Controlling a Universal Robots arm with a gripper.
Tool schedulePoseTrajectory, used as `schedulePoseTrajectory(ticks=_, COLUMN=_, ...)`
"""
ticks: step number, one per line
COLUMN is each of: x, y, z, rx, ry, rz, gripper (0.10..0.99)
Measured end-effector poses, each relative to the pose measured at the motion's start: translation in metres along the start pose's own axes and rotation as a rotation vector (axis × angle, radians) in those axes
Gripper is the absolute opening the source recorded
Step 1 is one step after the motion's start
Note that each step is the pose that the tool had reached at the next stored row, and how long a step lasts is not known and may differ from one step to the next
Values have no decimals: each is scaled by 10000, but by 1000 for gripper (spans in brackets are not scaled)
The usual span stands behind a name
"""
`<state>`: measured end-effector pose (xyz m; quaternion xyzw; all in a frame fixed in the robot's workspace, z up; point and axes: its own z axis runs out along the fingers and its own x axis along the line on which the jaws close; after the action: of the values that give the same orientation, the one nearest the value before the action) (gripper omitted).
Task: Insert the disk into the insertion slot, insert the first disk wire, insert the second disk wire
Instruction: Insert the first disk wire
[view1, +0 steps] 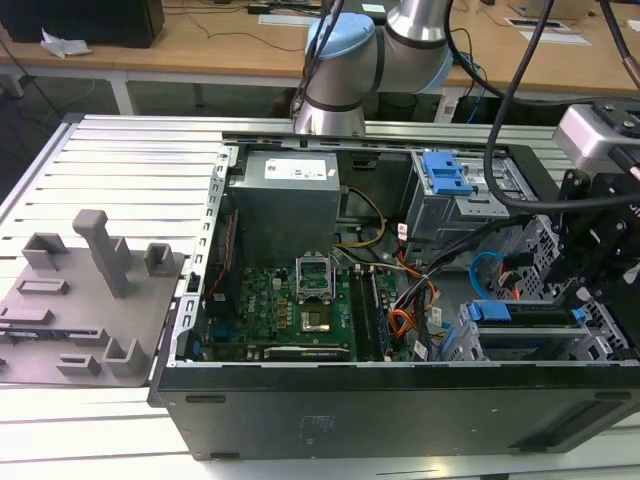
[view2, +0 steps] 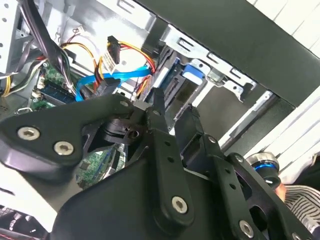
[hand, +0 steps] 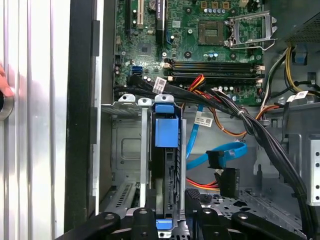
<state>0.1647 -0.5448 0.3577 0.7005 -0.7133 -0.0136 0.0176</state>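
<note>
We found the pincer (hand: 167, 212) roughly level with the open side of the case (view1: 400, 405). It was lined up with the long axis of the disk (hand: 167, 165), whose near end sat right in front of it. We could not tell whether the pincer pinched that end or stood spread about it, because the contact itself was hidden in both wrist views.

The disk stood on edge in the slot (view1: 505, 345) and ran straight away from the pincer, its blue carrier rails between the grey guides. We judged this alignment deliberate: from directly behind, any push would travel along the slot rather than jam the carrier against a wall. Most of the disk's length seemed to us already inside.

Just to one side of the pincer, the blue wire (hand: 220, 154) and the black plug (hand: 229, 181) on its orange and red leads hung free, neither joined to the disk. Lying there, they were clear of the slot's mouth yet near the disk's end. Beyond the disk's far end lay the motherboard (hand: 200, 50), and farther off the taller cage (view1: 455, 190).
</note>
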Motion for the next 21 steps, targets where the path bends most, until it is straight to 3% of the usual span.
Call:
schedulePoseTrajectory(ticks=6, x=-266, y=5, z=-1, rx=2, ry=87, rz=4, gripper=361)
schedulePoseTrajectory(ticks=10, x=-381, y=7, z=-2, rx=2, ry=131, rz=5, gripper=361)
schedulePoseTrajectory(ticks=13, x=-513, y=10, z=-2, rx=3, ry=157, rz=7, gripper=361)
schedulePoseTrajectory(ticks=17, x=-532, y=44, z=-2, rx=17, ry=173, rz=7, gripper=361)
schedulePoseTrajectory(ticks=21, x=-529, y=177, z=24, rx=44, ry=209, rz=10, gripper=361)
